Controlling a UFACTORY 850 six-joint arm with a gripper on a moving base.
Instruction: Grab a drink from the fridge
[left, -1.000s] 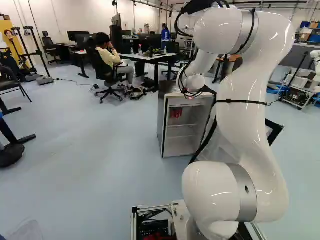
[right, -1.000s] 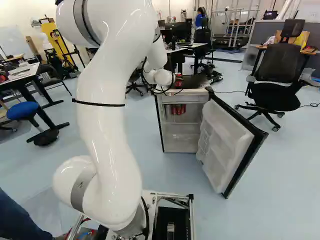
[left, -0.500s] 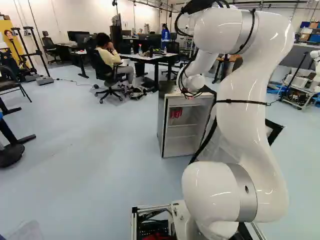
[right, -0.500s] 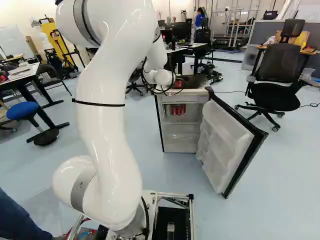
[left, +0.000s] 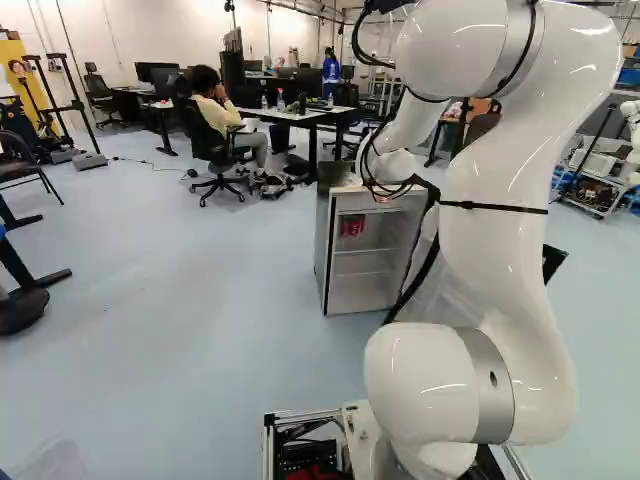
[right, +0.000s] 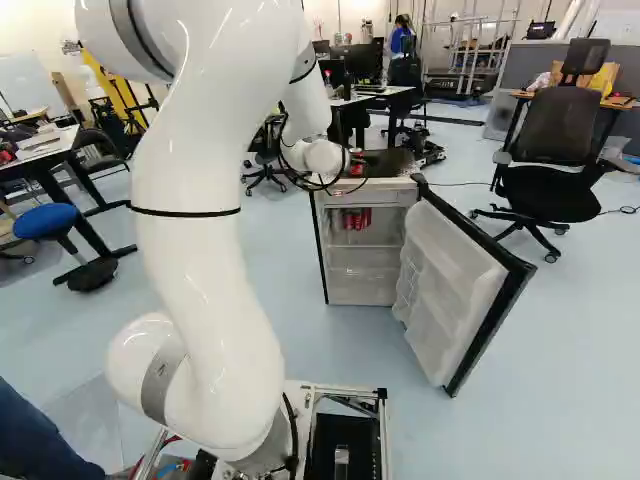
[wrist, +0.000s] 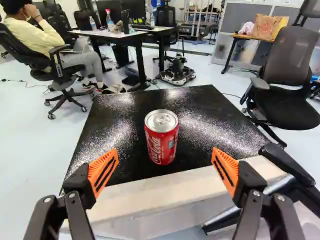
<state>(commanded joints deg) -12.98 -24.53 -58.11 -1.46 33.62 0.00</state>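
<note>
Nearest, the white arm (right: 205, 240) rises from the base and bends forward to the fridge (left: 322, 245). The fridge door (right: 455, 285) hangs open on the near side, and behind it more red cans (right: 357, 218) stand on an upper shelf.

At the arm's end the gripper (wrist: 165, 151) is open: its two orange pads (wrist: 97, 169) stand wide apart with nothing gripped, over the pale front edge (wrist: 175, 190) of the fridge's top. Just ahead, in line with the gap, a red soda can (wrist: 162, 142) stands upright on the black top panel (wrist: 215, 120), with room on both sides of it. Neither pad touches it.

The can's lid looks sealed, so it is probably full: fairly heavy for its size, and firm while the pressure inside backs up the thin metal wall. The painted side is smooth and could slide against the pads, more so if it is cold and damp. The best hold is likely around the straight body at mid-height, one pad on each side, clear of the narrowed shoulder and the rim. A steady, moderate squeeze should do; too hard may dent the wall, and a one-sided touch could push it along the panel or tip it.

Farther off, an office chair (wrist: 290, 75) and a desk (wrist: 122, 36) stand beyond the fridge, away from the hold.
</note>
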